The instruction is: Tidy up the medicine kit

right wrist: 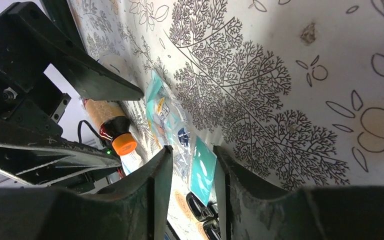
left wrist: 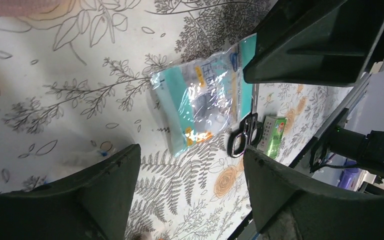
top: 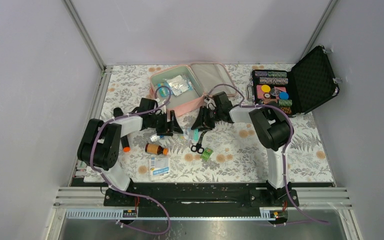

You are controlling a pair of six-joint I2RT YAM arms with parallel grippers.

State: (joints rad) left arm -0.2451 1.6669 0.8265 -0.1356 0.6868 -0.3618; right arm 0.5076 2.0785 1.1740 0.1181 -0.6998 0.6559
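Note:
The medicine kit (top: pixel 180 89) is a pink zippered pouch that lies open at the back centre, with packets inside and its lid (top: pixel 214 75) folded back. A clear plastic packet with teal print (top: pixel 193 134) lies on the cloth in front of it. It also shows in the left wrist view (left wrist: pixel 205 97) and the right wrist view (right wrist: pixel 202 170). My left gripper (top: pixel 172 125) (left wrist: pixel 192 200) is open and empty, low over the cloth to the left of the packet. My right gripper (top: pixel 202 122) (right wrist: pixel 192 155) is narrowly open over the packet's far edge.
Black scissors (top: pixel 198 146) (left wrist: pixel 245 134) and a small green box (top: pixel 207 153) (left wrist: pixel 272 132) lie near the packet. A brown bottle with an orange cap (top: pixel 156 149) (right wrist: pixel 112 127) and a white-blue sachet (top: pixel 159 166) lie front left. A black foam-lined case with chips (top: pixel 290 87) stands open back right.

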